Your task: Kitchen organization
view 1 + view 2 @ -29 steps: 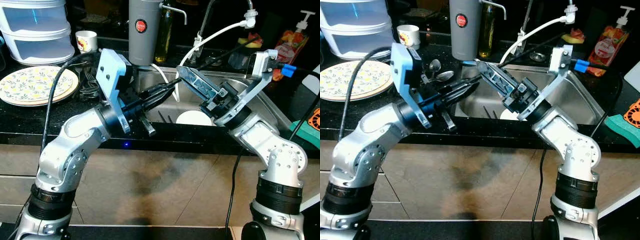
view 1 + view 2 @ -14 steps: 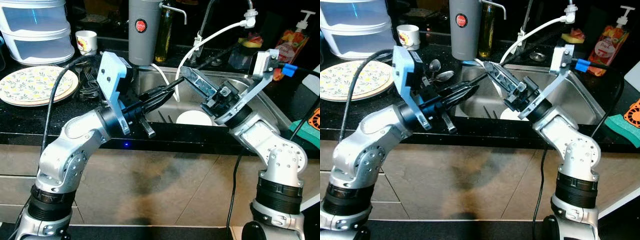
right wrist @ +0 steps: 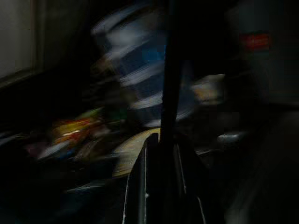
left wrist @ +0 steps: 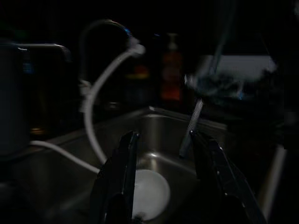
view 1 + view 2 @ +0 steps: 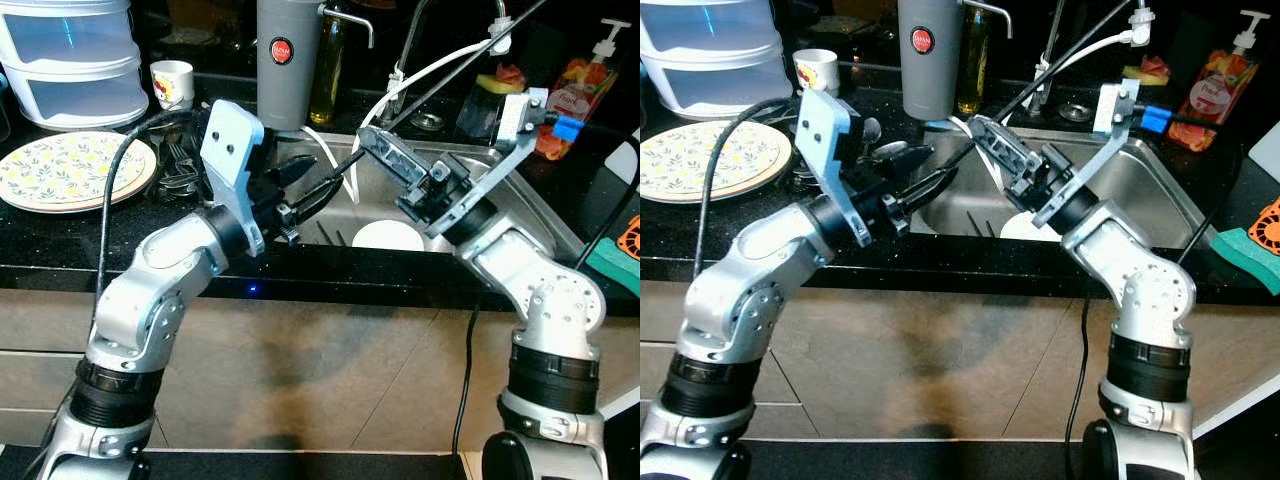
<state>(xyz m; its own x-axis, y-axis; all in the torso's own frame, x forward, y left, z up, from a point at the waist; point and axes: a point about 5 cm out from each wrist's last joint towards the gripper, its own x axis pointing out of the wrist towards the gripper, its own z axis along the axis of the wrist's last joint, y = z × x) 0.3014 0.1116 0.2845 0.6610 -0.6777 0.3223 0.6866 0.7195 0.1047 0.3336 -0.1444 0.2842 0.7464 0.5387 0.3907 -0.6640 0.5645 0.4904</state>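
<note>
A stick, thin and dark, ran from the right gripper [image 5: 385, 150] up past the faucet; in the right wrist view its fingers [image 3: 140, 186] were clenched on that dark stick. It hung above the steel sink [image 5: 520, 215], where a white plate [image 5: 388, 236] lay on the bottom. The left gripper [image 5: 320, 180] hovered over the sink's near-left corner, fingers [image 4: 122, 172] spread apart and grasping nothing, aimed toward the plate. On the counter to the left sat a patterned plate [image 5: 75, 168], cutlery [image 5: 180, 160] and a mug [image 5: 172, 82]. Judging by this, the step was clearing the sink; next, the empty gripper would need to close on the stick held by the right gripper.
</note>
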